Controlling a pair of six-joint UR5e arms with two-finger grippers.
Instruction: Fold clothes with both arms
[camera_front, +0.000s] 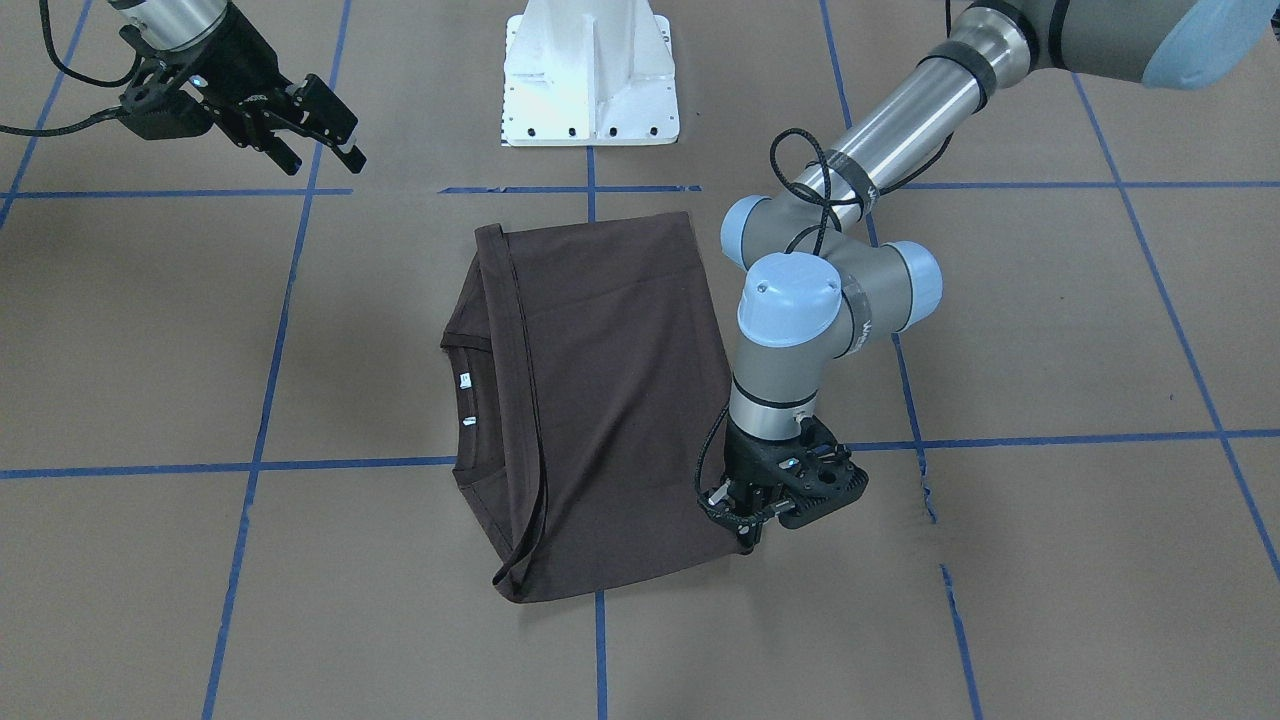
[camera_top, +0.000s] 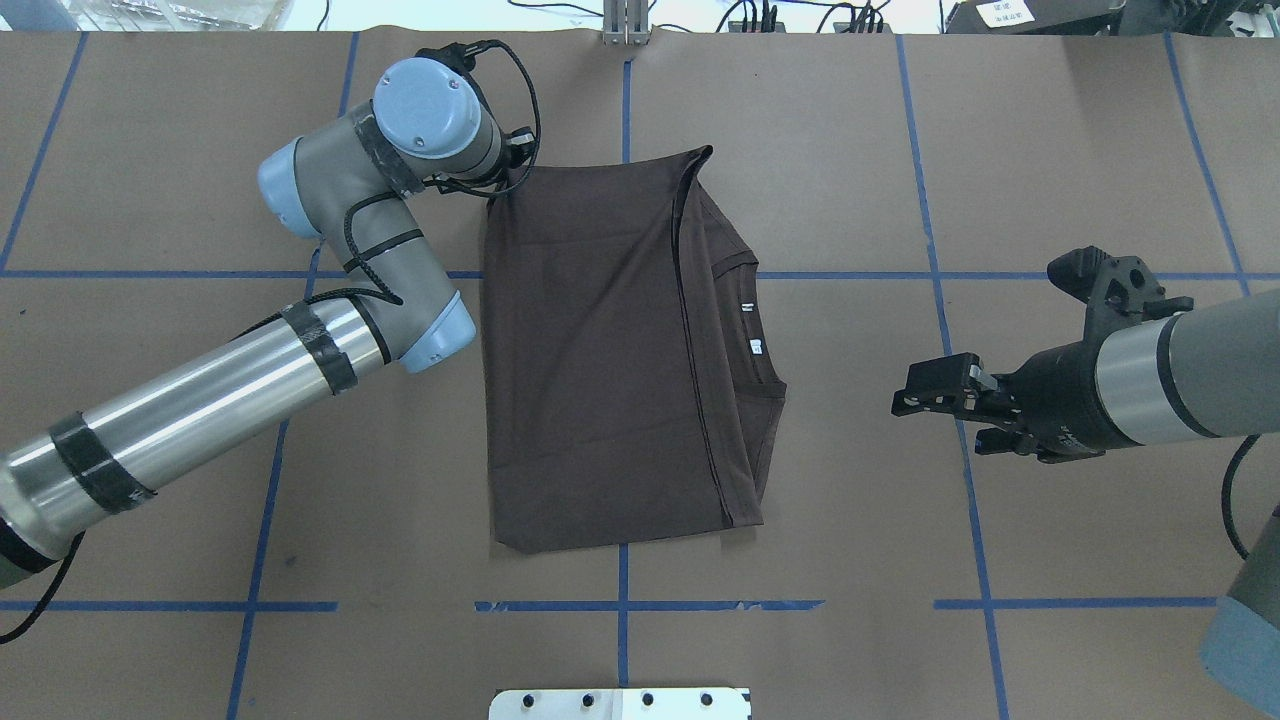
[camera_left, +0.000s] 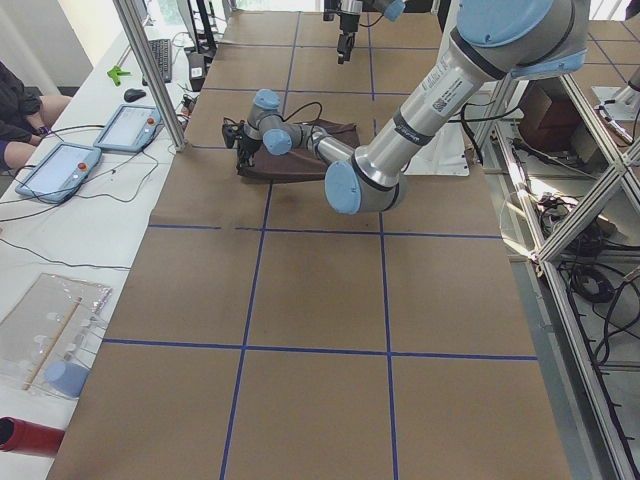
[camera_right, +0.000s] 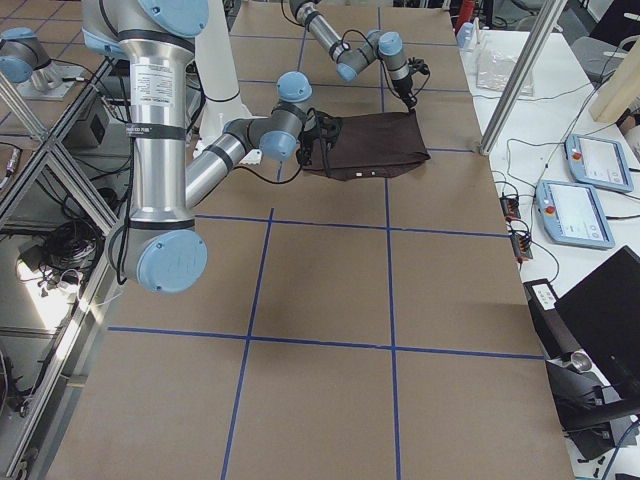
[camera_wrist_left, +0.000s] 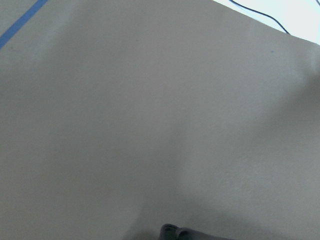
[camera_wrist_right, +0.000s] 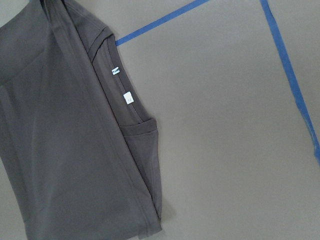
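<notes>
The shirt lies folded at mid-bench. The left tool is set at 1 corner; its grip cannot be told. The right tool is spread apart, well clear. The fold could be dragged open by a 1-sided pull.

Brown table — blue tape grid, folded T-shirt flat.

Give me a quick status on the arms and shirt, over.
Left gripper down at T-shirt corner, grip unclear. Right gripper open, off to the side. T-shirt folded, flat on table. Nothing blocking seen.
</notes>
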